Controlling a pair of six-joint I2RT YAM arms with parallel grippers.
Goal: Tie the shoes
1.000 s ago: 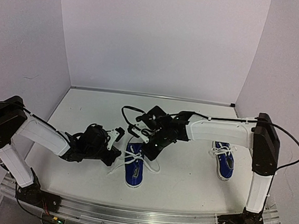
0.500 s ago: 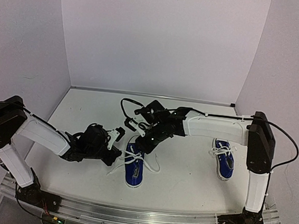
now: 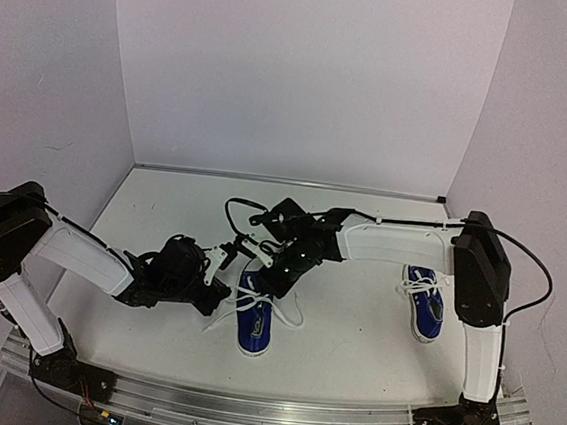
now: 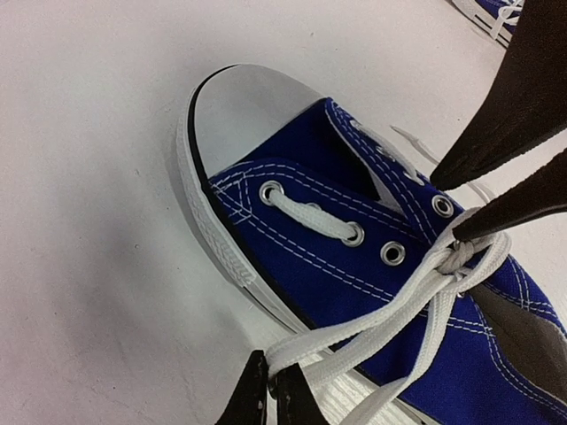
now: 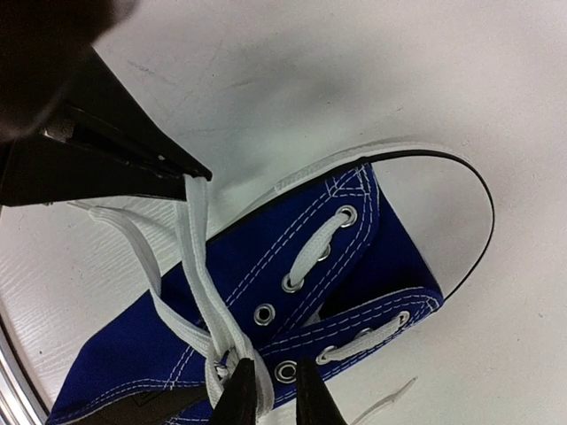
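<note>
Table (image 3: 349, 365) first: two blue sneakers lie on it well apart, the near shoe (image 3: 253, 325) in the middle and the other shoe (image 3: 423, 306) off to the right, its laces loose. On the near shoe the white lace (image 4: 354, 341) is knotted over the tongue, with no bow formed yet. Risk, as I judge it: the left loop runs taut, so a harder pull could drag the light shoe sideways or slip the knot apart, since nothing pins the shoe down. Left gripper (image 4: 268, 394) has its jaws closed on that loop just beside the sole. Right gripper (image 5: 275, 390) holds its jaws narrowly apart, tips at the knot and touching lace; no firm pinch shows
</note>
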